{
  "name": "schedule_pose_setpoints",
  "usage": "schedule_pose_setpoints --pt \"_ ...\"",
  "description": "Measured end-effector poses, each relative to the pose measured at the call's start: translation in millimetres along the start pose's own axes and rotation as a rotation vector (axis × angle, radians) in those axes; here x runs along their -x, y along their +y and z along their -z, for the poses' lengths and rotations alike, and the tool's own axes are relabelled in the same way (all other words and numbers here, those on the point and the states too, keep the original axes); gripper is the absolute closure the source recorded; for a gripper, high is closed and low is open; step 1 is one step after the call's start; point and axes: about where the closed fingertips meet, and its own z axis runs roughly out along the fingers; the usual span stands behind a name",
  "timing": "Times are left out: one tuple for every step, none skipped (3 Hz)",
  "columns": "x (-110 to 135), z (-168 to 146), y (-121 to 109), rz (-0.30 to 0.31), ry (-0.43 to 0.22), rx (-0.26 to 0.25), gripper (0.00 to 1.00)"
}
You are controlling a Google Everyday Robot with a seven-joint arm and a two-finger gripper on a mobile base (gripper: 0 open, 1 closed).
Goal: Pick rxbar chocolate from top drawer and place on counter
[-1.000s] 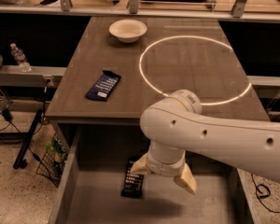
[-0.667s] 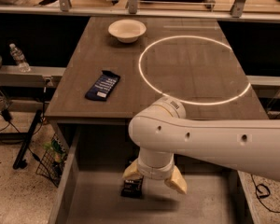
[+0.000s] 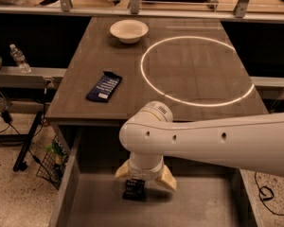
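Rxbar chocolate [image 3: 134,190] lies flat on the top drawer [image 3: 199,203] floor, below the near edge of the counter [image 3: 85,74]; the gripper [image 3: 145,178] hangs just over it, fingers spread apart, nothing clamped.

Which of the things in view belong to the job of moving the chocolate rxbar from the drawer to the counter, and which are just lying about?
Belonging to the job:
rxbar chocolate, lying on the top drawer floor
counter
gripper, open, down in the drawer just over the bar

Just lying about:
dark blue bar and white bowl, both on the counter
water bottle, off to the left
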Motion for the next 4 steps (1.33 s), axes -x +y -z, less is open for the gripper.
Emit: schedule_pose_setpoints --pt "-22 1 -11 -0.001 0.052 -0.059 0.0" --pt "-29 -1 -12 -0.005 0.066 -0.077 0.0" --pt "-34 -10 -4 -0.024 0.065 -0.088 0.19" --pt "-33 -22 5 -0.044 0.05 -0.091 0.41"
